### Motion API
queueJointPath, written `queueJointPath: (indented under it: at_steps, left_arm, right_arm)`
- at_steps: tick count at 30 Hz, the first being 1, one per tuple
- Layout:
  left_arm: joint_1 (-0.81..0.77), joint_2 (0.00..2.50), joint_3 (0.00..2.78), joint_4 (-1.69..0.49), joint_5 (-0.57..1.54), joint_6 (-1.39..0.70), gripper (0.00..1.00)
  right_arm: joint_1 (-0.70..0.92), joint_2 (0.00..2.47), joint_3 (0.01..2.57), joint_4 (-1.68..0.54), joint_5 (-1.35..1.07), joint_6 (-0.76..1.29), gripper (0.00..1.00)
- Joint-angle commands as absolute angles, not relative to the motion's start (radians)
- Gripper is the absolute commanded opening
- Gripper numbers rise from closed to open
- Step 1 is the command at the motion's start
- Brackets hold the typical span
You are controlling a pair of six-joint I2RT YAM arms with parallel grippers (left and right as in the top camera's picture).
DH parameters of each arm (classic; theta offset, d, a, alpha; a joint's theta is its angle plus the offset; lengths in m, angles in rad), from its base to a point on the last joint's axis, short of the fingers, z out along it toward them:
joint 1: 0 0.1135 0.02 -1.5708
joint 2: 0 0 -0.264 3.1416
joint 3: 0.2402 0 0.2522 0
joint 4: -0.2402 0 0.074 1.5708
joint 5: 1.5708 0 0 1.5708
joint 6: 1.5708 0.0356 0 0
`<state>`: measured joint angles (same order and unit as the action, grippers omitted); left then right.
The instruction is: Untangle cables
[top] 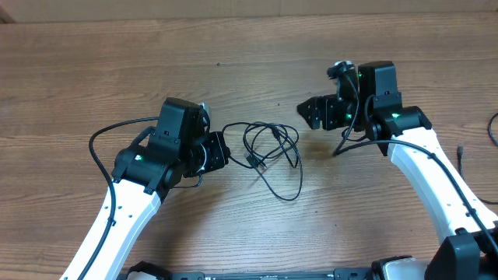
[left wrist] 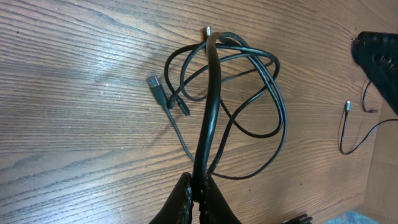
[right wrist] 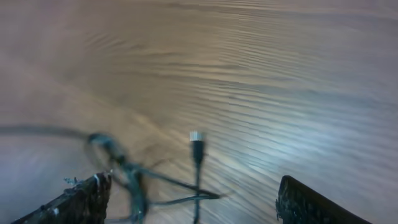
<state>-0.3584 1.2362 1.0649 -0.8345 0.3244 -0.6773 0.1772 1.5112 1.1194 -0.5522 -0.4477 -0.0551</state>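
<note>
The cables (top: 272,152) lie in a loose tangle on the bench (top: 156,47). At its 9 o'clock, the left gripper (top: 222,152) has its jaws pinched on one strand. At 2 o'clock the right gripper (top: 313,113) hovers, jaws wide, seemingly empty in a blurred view.

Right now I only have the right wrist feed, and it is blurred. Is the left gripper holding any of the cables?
Observer: Yes, the left gripper is shut on one strand of the cables, which runs from its fingertips across the loops.
Operator: Where is the tangle from my right gripper?
Observer: Overhead, the right gripper is open and apart from the loops, which lie between the two arms.
Operator: Anything else out there?
Observer: A separate cable with a small plug lies beyond the right arm, clear of the tangle.
</note>
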Motion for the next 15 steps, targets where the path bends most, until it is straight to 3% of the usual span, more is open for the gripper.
queueJointPath:
  at_steps: [1, 7, 15]
  left_arm:
    - [-0.354, 1.222, 1.065, -0.834, 0.314, -0.649, 0.04]
    - [-0.354, 1.222, 1.065, -0.833, 0.334, -0.595, 0.04]
    - [-0.354, 1.222, 1.065, -0.833, 0.334, -0.552, 0.04]
  right_arm:
    - [0.178, 1.515, 1.117, -0.553, -0.651, -0.332, 0.84]
    - [0.205, 1.515, 1.117, -0.554, -0.653, -0.48, 0.88]
    - [0.276, 1.53, 1.117, -0.55, -0.645, -0.508, 0.88]
